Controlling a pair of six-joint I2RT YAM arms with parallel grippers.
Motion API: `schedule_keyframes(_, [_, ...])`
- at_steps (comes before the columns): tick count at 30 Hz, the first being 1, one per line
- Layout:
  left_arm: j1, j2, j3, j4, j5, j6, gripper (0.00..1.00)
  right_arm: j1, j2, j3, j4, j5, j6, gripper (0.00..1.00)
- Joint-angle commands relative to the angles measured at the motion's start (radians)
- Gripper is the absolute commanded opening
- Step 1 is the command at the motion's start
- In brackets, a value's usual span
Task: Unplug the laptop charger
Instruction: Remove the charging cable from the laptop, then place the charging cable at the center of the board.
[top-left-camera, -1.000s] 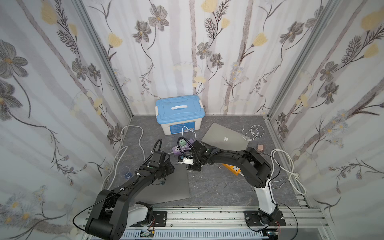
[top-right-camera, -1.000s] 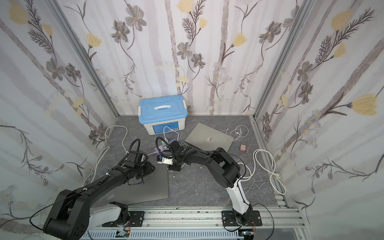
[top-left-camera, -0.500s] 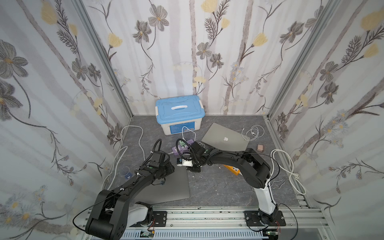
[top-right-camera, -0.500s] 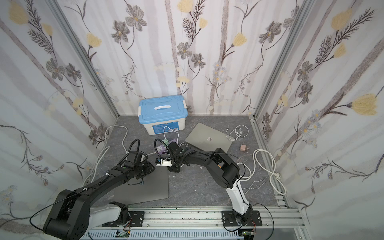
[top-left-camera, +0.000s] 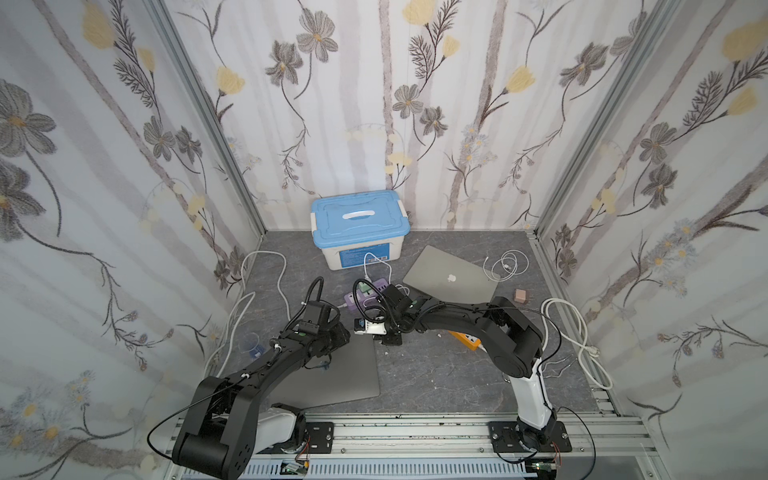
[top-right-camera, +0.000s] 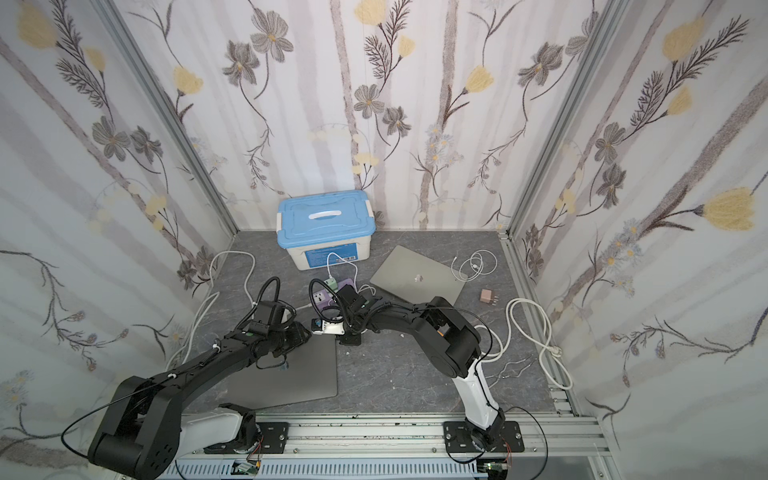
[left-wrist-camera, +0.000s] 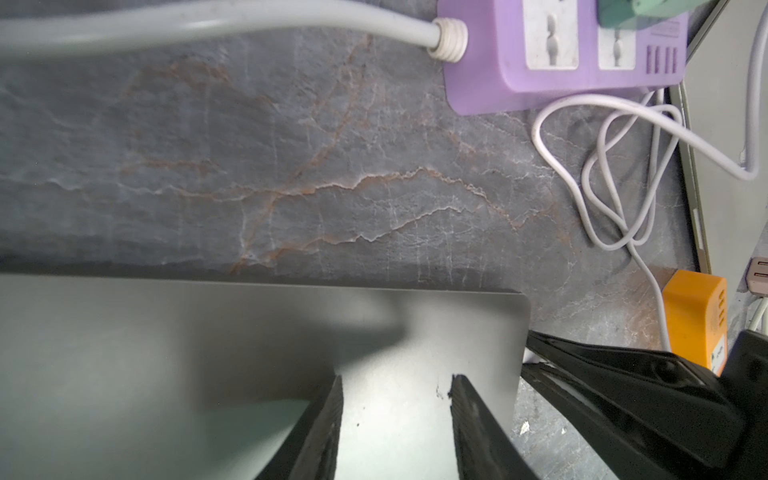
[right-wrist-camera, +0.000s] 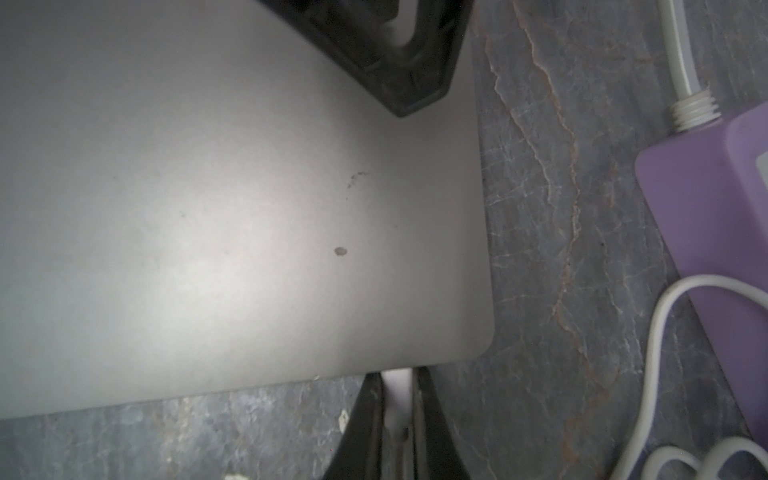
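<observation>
Here the right gripper is pinched narrow on the small white charger plug at the edge of the closed laptop on the table; the left gripper, half open, sits over it. Plug likely light, stiff, slick: hold its body, pull straight

On the bench, a blue-lidded box stands at the back; a pink adapter lies near a coiled white cable.

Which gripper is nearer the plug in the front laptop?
Right. The right gripper pinches the plug at the laptop edge; the left gripper is over its lid corner.
</observation>
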Motion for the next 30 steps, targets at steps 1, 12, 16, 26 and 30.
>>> schedule_keyframes(1, [0.002, 0.017, -0.001, -0.074, -0.018, 0.003, 0.46, -0.014, 0.018, -0.006, -0.067, 0.159, -0.021, 0.09])
schedule_keyframes(12, [0.002, 0.034, 0.002, -0.082, -0.020, 0.002, 0.47, -0.061, -0.010, -0.015, -0.084, 0.140, -0.030, 0.09])
schedule_keyframes(16, [0.002, 0.034, 0.000, -0.083, -0.022, 0.001, 0.47, -0.063, -0.010, -0.014, -0.092, 0.158, -0.025, 0.11])
schedule_keyframes(26, [0.005, 0.025, 0.046, -0.102, -0.018, 0.019, 0.47, -0.091, -0.090, -0.040, -0.077, 0.082, 0.049, 0.44])
schedule_keyframes(30, [0.005, 0.026, 0.081, -0.106, -0.012, 0.034, 0.47, -0.091, -0.183, -0.087, -0.024, 0.045, 0.085, 0.52])
